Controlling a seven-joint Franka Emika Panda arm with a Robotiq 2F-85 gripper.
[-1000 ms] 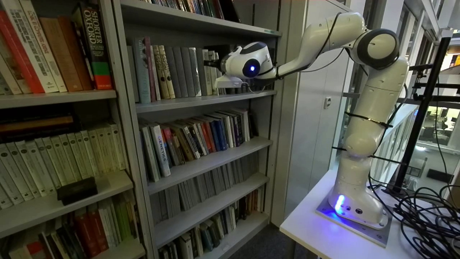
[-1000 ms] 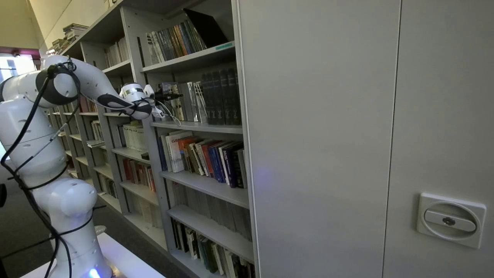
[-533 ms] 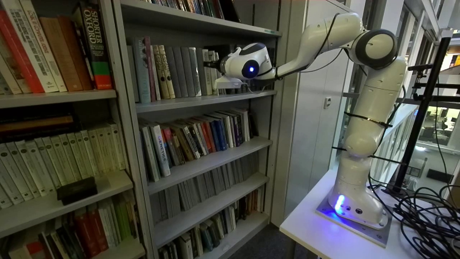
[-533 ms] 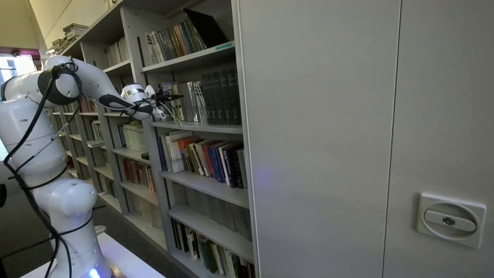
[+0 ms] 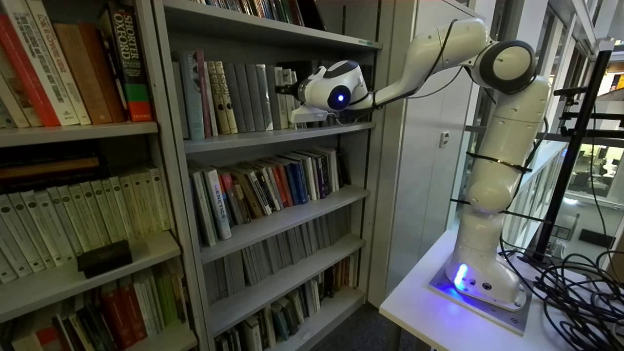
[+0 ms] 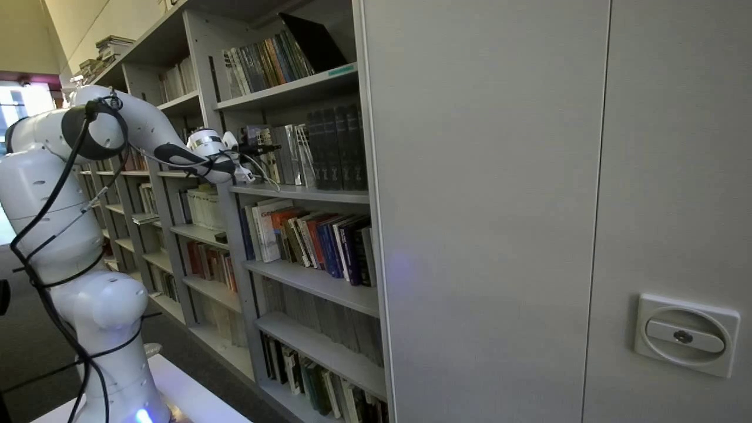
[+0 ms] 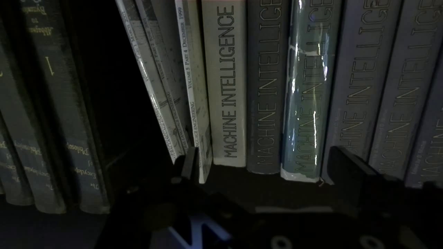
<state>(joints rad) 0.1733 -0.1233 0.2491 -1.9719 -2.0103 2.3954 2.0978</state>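
My gripper (image 7: 263,155) is open with nothing between its fingers. In the wrist view, which looks upside down, it faces a row of upright books. Between the fingers stand a pale Machine Intelligence book (image 7: 226,86), a dark grey one (image 7: 266,86) and a shiny blue-green one (image 7: 308,97). One finger overlaps thin journals (image 7: 193,90), some leaning; the other overlaps purple-grey volumes (image 7: 363,83). I cannot tell whether the fingers touch any. Dark encyclopedia volumes (image 7: 52,103) stand beyond a dark gap. In both exterior views the gripper (image 5: 286,89) (image 6: 264,148) points level toward the book spines.
The grey shelf board (image 5: 278,139) lies below the gripper, and another shelf board (image 5: 273,27) is above. A lower shelf holds coloured books (image 5: 273,185). A grey cabinet door (image 6: 487,205) stands beside the bookcase. The arm stands on a white table (image 5: 414,302) with coiled black cables (image 5: 575,292).
The arm has leaned slightly toward the bookcase, its elbow and shoulder shifting most. The gripper has moved only a little, slightly forward and down. No book has visibly moved.
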